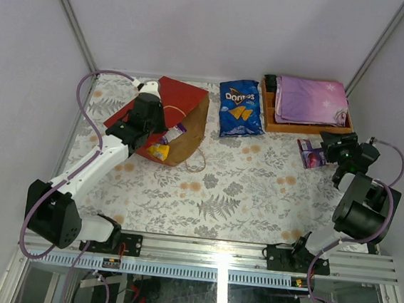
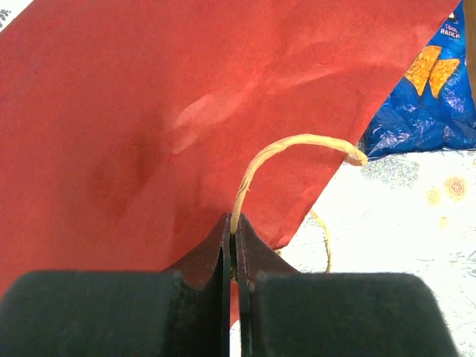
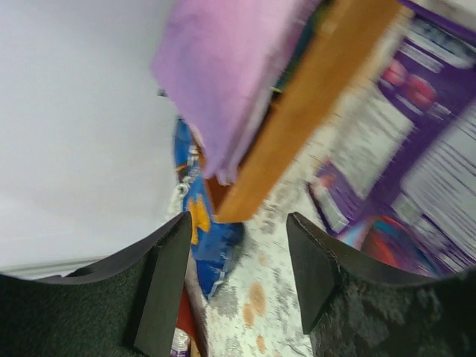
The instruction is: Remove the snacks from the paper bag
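Note:
The red paper bag lies on its side at the back left, its brown mouth facing right. A purple pack and a yellow pack show in the mouth. My left gripper hangs over the bag, shut on a tan loop handle against the red paper. The blue Doritos bag lies on the table to the right of the paper bag. Another purple pack lies by the tray, and my right gripper stands open beside it, holding nothing.
An orange wooden tray at the back right holds a folded purple star-print cloth; its corner is close ahead of the right fingers. White walls close in on three sides. A second handle loop trails on the flowered tablecloth.

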You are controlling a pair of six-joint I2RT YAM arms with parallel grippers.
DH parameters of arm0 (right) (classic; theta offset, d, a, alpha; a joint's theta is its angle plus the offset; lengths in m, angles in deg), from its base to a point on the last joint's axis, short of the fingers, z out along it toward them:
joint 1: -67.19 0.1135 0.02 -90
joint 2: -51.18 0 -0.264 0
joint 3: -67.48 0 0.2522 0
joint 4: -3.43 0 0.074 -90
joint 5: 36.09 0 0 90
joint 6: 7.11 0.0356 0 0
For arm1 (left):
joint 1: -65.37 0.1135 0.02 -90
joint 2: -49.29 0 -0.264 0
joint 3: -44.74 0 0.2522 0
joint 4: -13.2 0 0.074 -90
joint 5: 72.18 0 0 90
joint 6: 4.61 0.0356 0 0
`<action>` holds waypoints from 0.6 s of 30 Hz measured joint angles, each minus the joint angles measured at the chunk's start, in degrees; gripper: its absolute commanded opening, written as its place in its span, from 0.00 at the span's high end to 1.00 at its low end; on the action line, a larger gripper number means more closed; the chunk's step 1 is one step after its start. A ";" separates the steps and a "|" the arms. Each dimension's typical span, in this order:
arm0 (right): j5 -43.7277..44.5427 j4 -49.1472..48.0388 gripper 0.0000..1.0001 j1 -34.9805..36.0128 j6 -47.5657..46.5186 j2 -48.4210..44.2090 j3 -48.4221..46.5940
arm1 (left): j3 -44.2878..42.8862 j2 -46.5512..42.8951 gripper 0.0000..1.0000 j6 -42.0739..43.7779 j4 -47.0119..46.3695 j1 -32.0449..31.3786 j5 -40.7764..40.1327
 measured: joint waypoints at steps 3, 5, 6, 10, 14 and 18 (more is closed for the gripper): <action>1.46 3.17 0.38 0.00 -0.92 1.05 2.16 | 0.02 -0.13 1.00 -0.04 0.00 -0.26 0.42; 1.68 3.67 0.39 0.00 -0.92 3.50 2.93 | 0.02 -0.37 1.00 -0.17 0.00 -0.37 0.76; 1.70 3.41 0.39 0.00 -0.68 5.31 3.04 | 0.02 -0.44 1.00 -0.26 -0.04 -0.44 0.81; 0.70 -2.01 0.39 0.00 1.86 12.55 2.86 | 0.02 -0.44 1.00 -0.59 -0.02 -0.61 1.03; 0.22 -8.28 0.39 0.00 4.66 16.44 2.34 | 0.02 -0.44 1.00 -0.63 -0.02 -0.79 1.25; 1.31 -11.45 0.39 0.00 7.06 17.75 2.49 | 0.02 -0.44 1.00 -0.61 0.00 -0.76 1.22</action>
